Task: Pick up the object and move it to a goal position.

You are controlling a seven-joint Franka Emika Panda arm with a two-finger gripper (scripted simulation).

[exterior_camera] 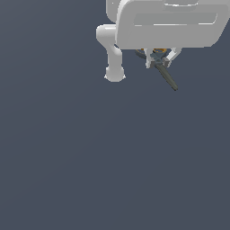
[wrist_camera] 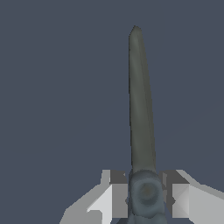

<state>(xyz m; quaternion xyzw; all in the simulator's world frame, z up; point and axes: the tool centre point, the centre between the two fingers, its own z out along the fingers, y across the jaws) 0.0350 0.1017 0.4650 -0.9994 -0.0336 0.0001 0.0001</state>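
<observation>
Filling nearly the whole exterior view, a plain dark grey-blue table (exterior_camera: 81, 161) lay bare and flat, with wide open room below and toward the exterior view's left of the arm. Crowded against the top edge, the white arm (exterior_camera: 166, 22) and its rounded elbow link (exterior_camera: 114, 67). Hung beneath the arm, the fingers (exterior_camera: 158, 59), pinching the scissors (exterior_camera: 165, 72) at the pivot. Seen from the wrist view, pale grey blocky fingers (wrist_camera: 116, 199) pressed against both sides of the rounded dark pivot, blades (wrist_camera: 141, 100) shut into one long narrow taper reaching straight out from between them. Blades dull grey-green, smooth, ending in a blunt tip; in the exterior view slanted down toward the exterior view's right. Glimpsed just under the arm, a bit of orange handle (exterior_camera: 161, 50), mostly hidden. Whether the blade tip touched the table, impossible to tell.
</observation>
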